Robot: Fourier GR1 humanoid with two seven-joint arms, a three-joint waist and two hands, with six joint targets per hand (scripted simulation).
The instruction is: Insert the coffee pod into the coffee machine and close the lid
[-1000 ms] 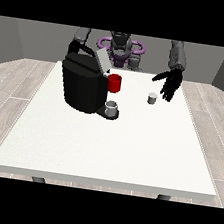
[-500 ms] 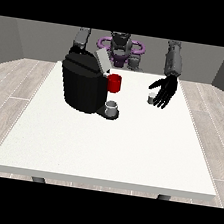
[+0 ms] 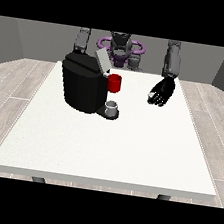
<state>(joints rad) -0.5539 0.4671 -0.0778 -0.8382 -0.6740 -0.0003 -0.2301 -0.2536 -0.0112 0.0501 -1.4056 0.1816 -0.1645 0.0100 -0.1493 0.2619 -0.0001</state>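
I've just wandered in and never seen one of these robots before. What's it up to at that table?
A humanoid robot stands behind a white table with a black coffee machine whose lid is tilted up. A small grey cup sits at the machine's base, and a red part shows at its front. The hand at the view's right hangs over the table with its fingers curled around a small pale coffee pod. Nothing looks loaded yet.

1. Your coffee machine [image 3: 82, 87] stands on the bench [image 3: 109, 149], toward the view's left and far edge.
2. A cup [image 3: 112, 108] sits at the machine's base, on its right.
3. Your hand at the view's right [image 3: 161, 93] hangs over the bench, well apart from the machine.
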